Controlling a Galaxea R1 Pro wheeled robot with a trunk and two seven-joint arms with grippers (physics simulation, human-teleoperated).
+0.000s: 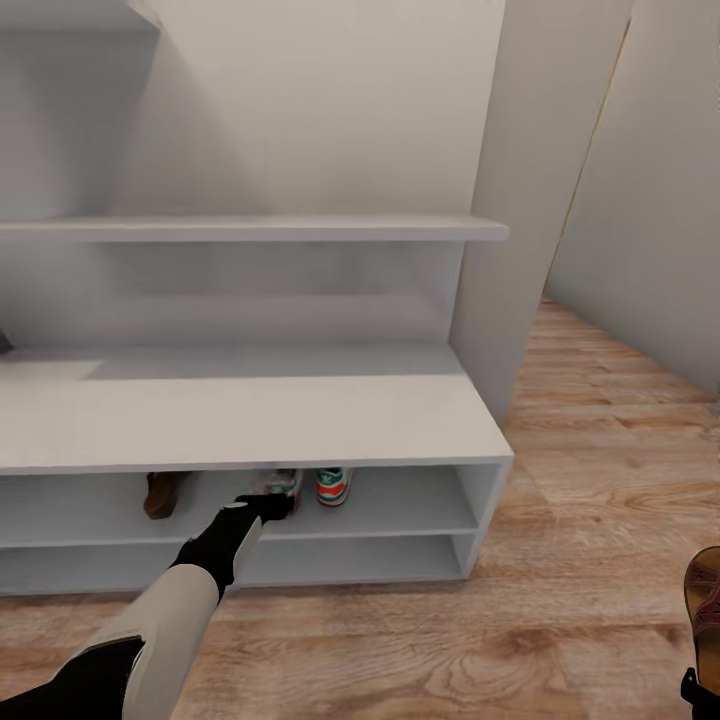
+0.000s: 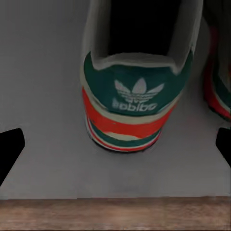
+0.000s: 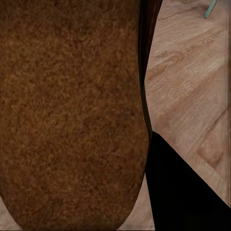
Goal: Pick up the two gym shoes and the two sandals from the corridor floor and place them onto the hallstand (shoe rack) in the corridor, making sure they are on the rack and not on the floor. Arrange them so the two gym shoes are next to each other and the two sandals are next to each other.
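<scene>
- While the left hand (image 1: pixel 268 506) reaches into the hallstand's (image 1: pixel 250 420) upper open shelf, its fingers (image 2: pixel 10 147) stand apart, one on each side of a gym shoe (image 2: pixel 134 91), clear of it.
- That shoe sits heel-first just ahead of the left hand on the grey shelf; the second gym shoe (image 1: pixel 333 486) stands just beside it, on the side away from the sandal.
- One sandal (image 1: pixel 162 493) stands on the same shelf, on the hand's other side, near but apart.
- From the left wrist, the shoe's green heel, red and white sole bands and the shelf's front edge over the corridor floor (image 2: pixel 115 214) show plainly.
- Close against the right hand (image 1: pixel 700 690) lies the other sandal (image 3: pixel 72 115), over the plank floor; whether the hand grips it I cannot tell.
</scene>
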